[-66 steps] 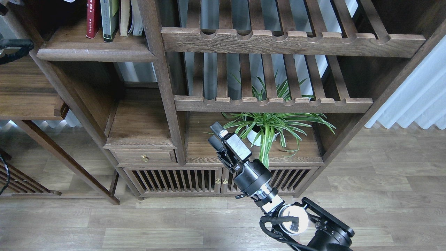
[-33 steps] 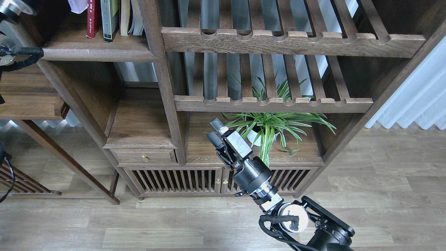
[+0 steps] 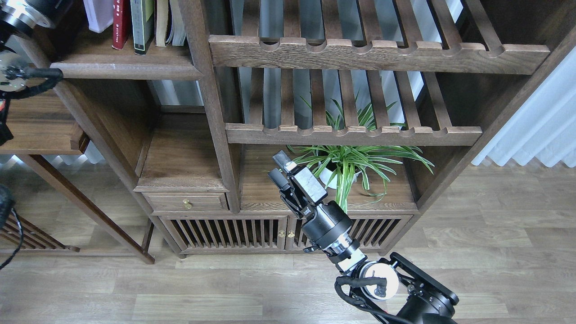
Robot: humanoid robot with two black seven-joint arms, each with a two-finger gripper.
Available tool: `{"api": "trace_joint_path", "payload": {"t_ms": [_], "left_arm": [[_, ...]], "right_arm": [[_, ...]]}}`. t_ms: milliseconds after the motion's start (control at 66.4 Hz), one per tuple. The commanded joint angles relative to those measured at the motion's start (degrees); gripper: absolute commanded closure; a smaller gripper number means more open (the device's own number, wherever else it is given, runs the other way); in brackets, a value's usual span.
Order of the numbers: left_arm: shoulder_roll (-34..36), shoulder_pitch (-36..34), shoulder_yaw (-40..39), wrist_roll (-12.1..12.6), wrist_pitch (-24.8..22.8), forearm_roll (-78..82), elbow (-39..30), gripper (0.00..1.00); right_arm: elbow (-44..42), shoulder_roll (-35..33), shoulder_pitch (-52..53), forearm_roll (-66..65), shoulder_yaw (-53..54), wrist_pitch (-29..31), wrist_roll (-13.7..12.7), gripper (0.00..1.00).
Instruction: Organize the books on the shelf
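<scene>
— Lavender-white book (image 3: 100, 13) upright over the shelf (image 3: 121, 71), just beside the red book (image 3: 120, 22). Left pincer out of frame, grip unknowable.
— Right gripper (image 3: 280, 169) parted, empty, near the plant (image 3: 355, 159). Press gently flush, spines aligned.

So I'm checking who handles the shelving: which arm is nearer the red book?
Left. The left arm sits at the top left corner, just beside the red book; the right gripper hangs far below, by the plant.
</scene>
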Motion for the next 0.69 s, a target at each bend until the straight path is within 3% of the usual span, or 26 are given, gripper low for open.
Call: {"api": "trace_joint_path", "payload": {"t_ms": [0, 391, 678], "left_arm": [[-0.62, 0.09, -0.27, 0.03, 0.03, -0.08, -0.61, 0.34], [2.11, 1.59, -2.29, 0.03, -0.06, -4.12, -10.45, 0.22], [7.29, 10.10, -6.85, 0.03, -0.06, -4.12, -22.22, 0.19]], "right_arm": [[0.00, 0.00, -0.01, -0.03, 0.09, 0.00, -0.01, 0.01], [-0.09, 0.00, -0.10, -0.03, 0.71, 0.00, -0.01, 0.01], [-0.09, 0.00, -0.10, -0.03, 0.97, 0.00, -0.01, 0.01]]}}
